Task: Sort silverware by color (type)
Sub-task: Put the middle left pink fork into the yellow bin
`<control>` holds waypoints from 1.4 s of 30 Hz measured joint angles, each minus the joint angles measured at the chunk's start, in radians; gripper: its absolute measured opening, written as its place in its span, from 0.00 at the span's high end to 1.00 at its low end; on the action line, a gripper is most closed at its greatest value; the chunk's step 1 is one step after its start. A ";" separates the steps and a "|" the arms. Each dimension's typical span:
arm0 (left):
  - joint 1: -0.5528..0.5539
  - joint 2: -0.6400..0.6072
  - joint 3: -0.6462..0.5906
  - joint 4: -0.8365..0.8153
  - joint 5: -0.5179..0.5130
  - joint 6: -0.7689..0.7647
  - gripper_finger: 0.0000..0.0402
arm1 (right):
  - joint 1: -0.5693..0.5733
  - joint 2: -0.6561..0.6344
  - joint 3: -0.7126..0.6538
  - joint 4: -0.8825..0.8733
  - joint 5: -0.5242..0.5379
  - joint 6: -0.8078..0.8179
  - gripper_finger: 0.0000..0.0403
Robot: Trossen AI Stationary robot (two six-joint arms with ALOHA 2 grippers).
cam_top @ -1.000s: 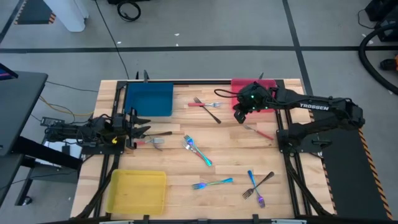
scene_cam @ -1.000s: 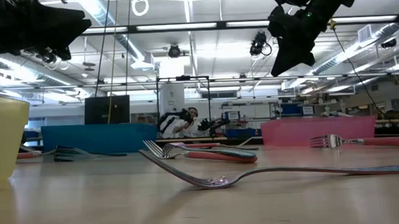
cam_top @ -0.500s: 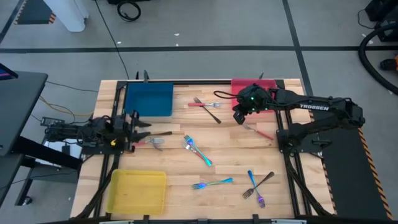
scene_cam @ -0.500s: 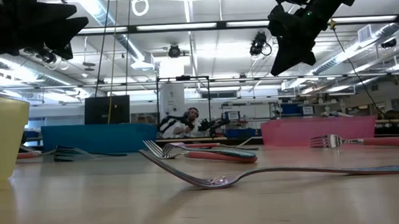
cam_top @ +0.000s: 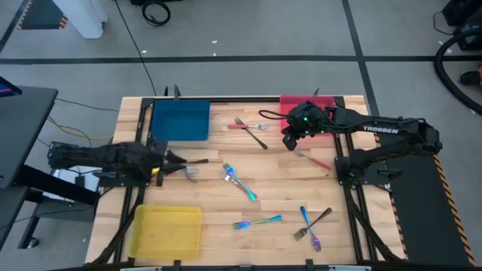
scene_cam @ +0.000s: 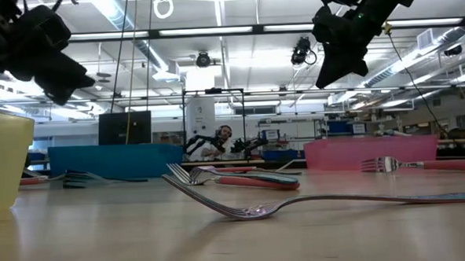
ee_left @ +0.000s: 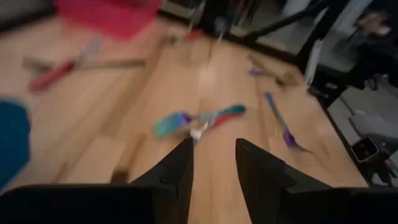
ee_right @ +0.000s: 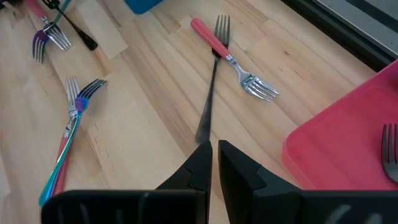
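Observation:
Forks lie scattered flat on the wooden table. A red-handled fork (ee_right: 227,53) crosses a dark fork (ee_right: 210,93) just ahead of my right gripper (ee_right: 213,149), which hovers shut and empty above the table near the red tray (cam_top: 290,102). Another red-handled fork (cam_top: 314,159) lies beside it. My left gripper (cam_top: 172,160) hangs open and empty at the table's left, tipped down over a dark fork (cam_top: 197,160) and a red-handled fork (cam_top: 184,172). Iridescent forks (cam_top: 239,181) lie mid-table and toward the near edge (cam_top: 257,222).
The blue tray (cam_top: 181,119) sits at the far left, the yellow tray (cam_top: 166,229) at the near left, and the red tray holds a fork (ee_right: 390,146). One more iridescent fork and a dark one (cam_top: 312,224) lie near the right front. Bare wood shows mid-table.
My left gripper has turned at the wrist and tipped downward, dropping lower over the forks at the table's left. The right arm and all the forks have kept still.

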 joint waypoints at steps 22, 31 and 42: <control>-0.087 0.649 0.214 -0.323 0.050 -0.276 0.71 | 0.000 0.000 0.000 -0.016 0.000 -0.027 0.91; 0.021 0.778 0.214 -0.319 0.033 -0.271 0.71 | 0.000 0.000 0.000 -0.021 0.000 -0.028 0.91; 0.102 0.890 0.214 -0.255 0.067 -0.202 0.71 | 0.000 0.000 0.000 -0.022 -0.001 -0.028 0.91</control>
